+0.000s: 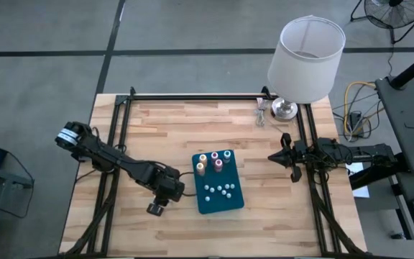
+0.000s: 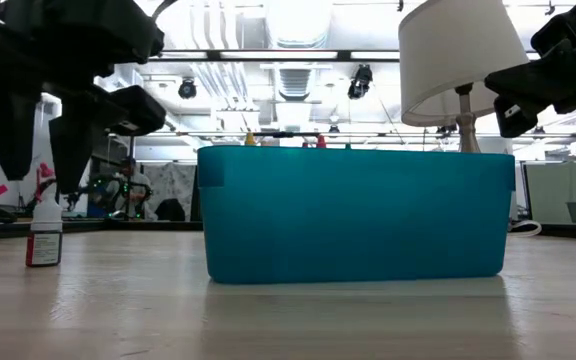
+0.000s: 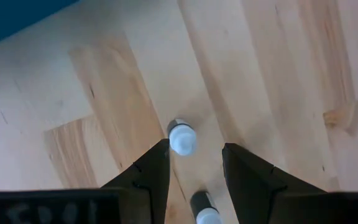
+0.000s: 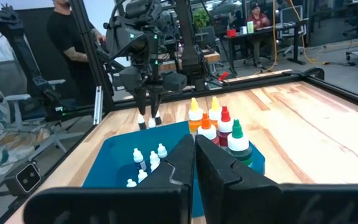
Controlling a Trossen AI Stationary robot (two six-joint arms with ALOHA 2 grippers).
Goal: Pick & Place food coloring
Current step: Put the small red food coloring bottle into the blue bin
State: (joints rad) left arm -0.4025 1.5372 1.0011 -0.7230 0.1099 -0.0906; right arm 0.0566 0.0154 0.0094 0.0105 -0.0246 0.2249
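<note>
The food coloring stands mostly in a teal tray (image 1: 230, 205): taller bottles with coloured tops (image 4: 219, 127) at its far end, small white-capped ones (image 4: 148, 158) nearer. Three more small white-capped bottles (image 3: 182, 138) (image 3: 205, 208) stand upright on the wood just left of the tray. My left gripper (image 3: 194, 149) hangs open over these three, pointing steeply down, fingertips above their caps; in the low view one bottle (image 2: 45, 238) stands below the fingers, clear of them. My right gripper (image 4: 194, 155) waits shut and level at the table's right edge (image 1: 275, 156).
A white-shaded lamp (image 1: 304, 57) stands at the table's far right corner, with a bundled cord (image 1: 262, 111) beside its base. Bare wood lies near and left of the tray. People and desks show in the room beyond the table.
</note>
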